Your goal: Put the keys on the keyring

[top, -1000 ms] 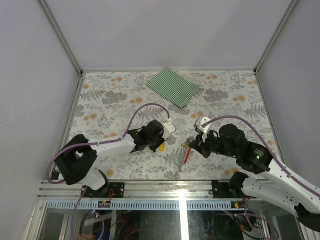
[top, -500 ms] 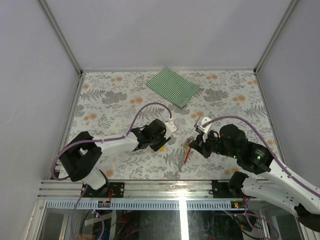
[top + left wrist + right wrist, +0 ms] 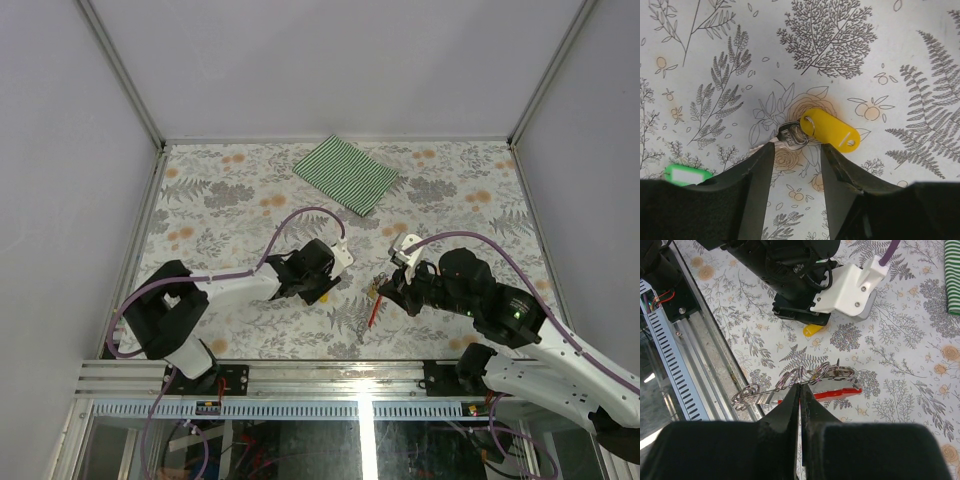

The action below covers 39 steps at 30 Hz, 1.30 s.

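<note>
A yellow-headed key (image 3: pixel 830 129) lies flat on the flowered table, its silver blade (image 3: pixel 790 136) pointing left. My left gripper (image 3: pixel 796 162) hovers just short of it, open, nothing between its fingers. A green-headed key (image 3: pixel 687 175) lies to the left, partly hidden by the left finger. The keyring (image 3: pixel 836 391), a red strap with silver rings and chain, hangs from my right gripper (image 3: pixel 800 388), which is shut on one of its rings. In the top view the right gripper (image 3: pixel 385 290) holds the keyring (image 3: pixel 373 313) right of the left gripper (image 3: pixel 321 287).
A green striped cloth (image 3: pixel 345 173) lies at the back of the table. The metal rail of the table's near edge (image 3: pixel 695 347) runs close under the hanging chain. Grey walls close in both sides.
My left gripper has gone from shut to open above the yellow key, and its arm has shifted slightly right. The right arm and keyring have stayed put.
</note>
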Each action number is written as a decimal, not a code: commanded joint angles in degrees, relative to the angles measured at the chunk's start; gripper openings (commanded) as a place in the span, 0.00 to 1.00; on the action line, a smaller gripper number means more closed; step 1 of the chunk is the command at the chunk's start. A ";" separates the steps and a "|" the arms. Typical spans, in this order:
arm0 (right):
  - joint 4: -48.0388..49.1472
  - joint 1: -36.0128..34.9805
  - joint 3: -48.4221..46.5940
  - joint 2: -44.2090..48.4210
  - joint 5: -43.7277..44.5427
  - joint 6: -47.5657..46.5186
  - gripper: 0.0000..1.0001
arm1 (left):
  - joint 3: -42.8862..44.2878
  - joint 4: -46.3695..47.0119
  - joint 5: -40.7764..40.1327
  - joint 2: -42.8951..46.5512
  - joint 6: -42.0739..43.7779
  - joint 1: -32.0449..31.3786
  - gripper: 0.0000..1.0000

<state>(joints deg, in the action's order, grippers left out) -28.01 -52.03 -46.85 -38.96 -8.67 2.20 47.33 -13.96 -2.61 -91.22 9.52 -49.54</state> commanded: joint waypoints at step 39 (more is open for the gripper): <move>1.84 -0.11 -2.64 1.06 -1.47 1.82 0.02 | 2.67 7.96 3.42 2.24 -0.20 2.07 0.50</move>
<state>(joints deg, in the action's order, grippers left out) -28.23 -52.03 -46.87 -38.46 -8.69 3.16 51.35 -8.75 -3.36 -94.24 9.72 -48.42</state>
